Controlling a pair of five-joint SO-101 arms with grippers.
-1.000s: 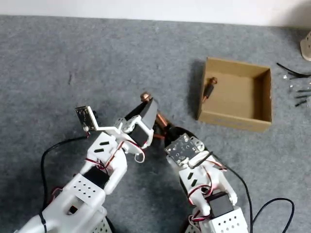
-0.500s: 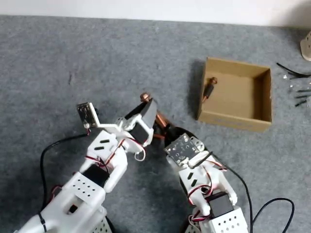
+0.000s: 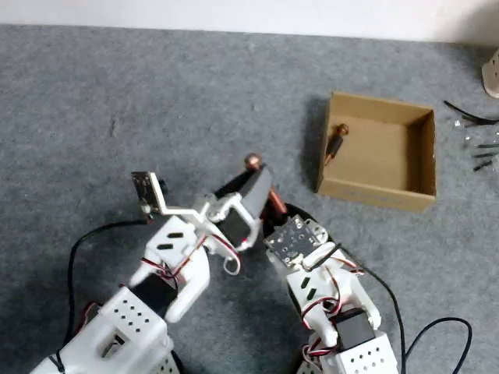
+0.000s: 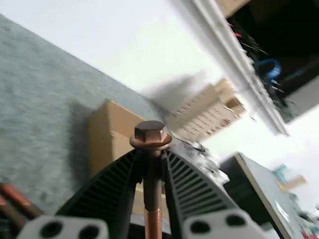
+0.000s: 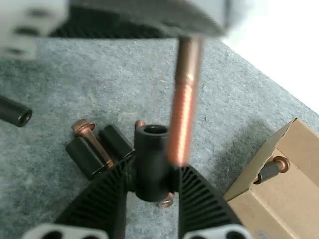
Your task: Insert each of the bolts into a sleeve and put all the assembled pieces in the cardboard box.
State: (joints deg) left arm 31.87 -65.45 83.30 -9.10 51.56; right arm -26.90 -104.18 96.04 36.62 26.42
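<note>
The left gripper (image 4: 149, 159) has swung right toward frame centre, clenching a bolt (image 4: 149, 137) whose tip is just beside the sleeve (image 5: 151, 159). The right gripper (image 5: 152, 174) grips that sleeve mouth-up to receive it.

A grey felt surface (image 3: 117, 93) spreads wide, a white strip (image 3: 234, 15) at twelve o'clock, black cable ties (image 3: 477, 142) at three.
</note>
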